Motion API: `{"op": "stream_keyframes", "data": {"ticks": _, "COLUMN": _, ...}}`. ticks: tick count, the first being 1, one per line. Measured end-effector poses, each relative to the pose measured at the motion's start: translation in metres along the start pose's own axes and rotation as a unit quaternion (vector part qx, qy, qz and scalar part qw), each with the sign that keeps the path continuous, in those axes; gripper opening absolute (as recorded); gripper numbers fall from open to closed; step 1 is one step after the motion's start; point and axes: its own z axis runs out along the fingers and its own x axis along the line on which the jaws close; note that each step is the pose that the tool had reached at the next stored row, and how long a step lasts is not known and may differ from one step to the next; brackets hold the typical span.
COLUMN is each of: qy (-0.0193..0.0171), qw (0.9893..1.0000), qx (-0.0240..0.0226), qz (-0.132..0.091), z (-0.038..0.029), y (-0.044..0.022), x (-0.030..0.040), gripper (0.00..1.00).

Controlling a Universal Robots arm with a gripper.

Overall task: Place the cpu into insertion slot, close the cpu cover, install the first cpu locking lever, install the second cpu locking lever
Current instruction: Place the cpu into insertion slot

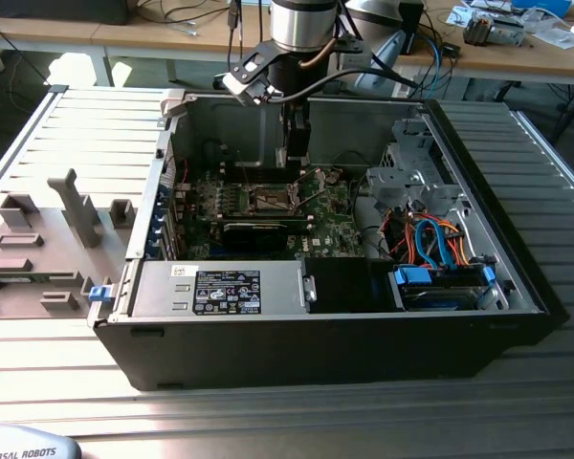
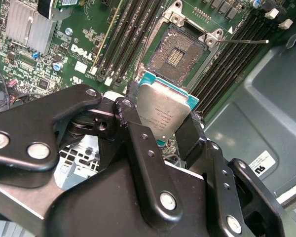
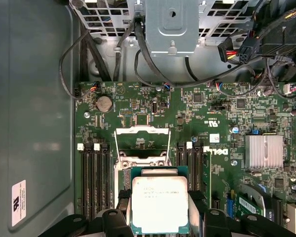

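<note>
My gripper [image 2: 160, 112] is shut on the cpu [image 2: 164, 111], a small square chip with a silver top and a green rim, gripped at two opposite edges. It hangs tilted just above the open insertion slot [image 2: 180, 52], whose contact field is bare. In the first wrist view the cpu [image 3: 160, 203] covers the near part of the slot, and the cpu cover [image 3: 142, 130] stands raised behind it. A thin locking lever [image 2: 246, 42] sticks out sideways from the socket. In the exterior view the gripper [image 1: 295, 164] reaches down into the case over the slot [image 1: 268, 199].
The motherboard lies in an open black computer case [image 1: 517, 287]. Memory slots [image 3: 93, 177] flank the socket and a finned heatsink [image 3: 264, 150] sits beside it. Cables and a drive cage [image 1: 411, 182] are at the exterior view's right. A labelled grey box [image 1: 220, 290] runs along the near side.
</note>
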Motion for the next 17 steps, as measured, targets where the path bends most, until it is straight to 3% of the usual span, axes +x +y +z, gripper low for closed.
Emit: {"op": "stream_keyframes", "data": {"ticks": 17, "qy": -0.0007, "qw": 1.0000, "qx": 0.0000, "qz": 0.000, "z": 0.0089, "y": -0.0002, "x": 0.0002, "gripper": 0.54}}
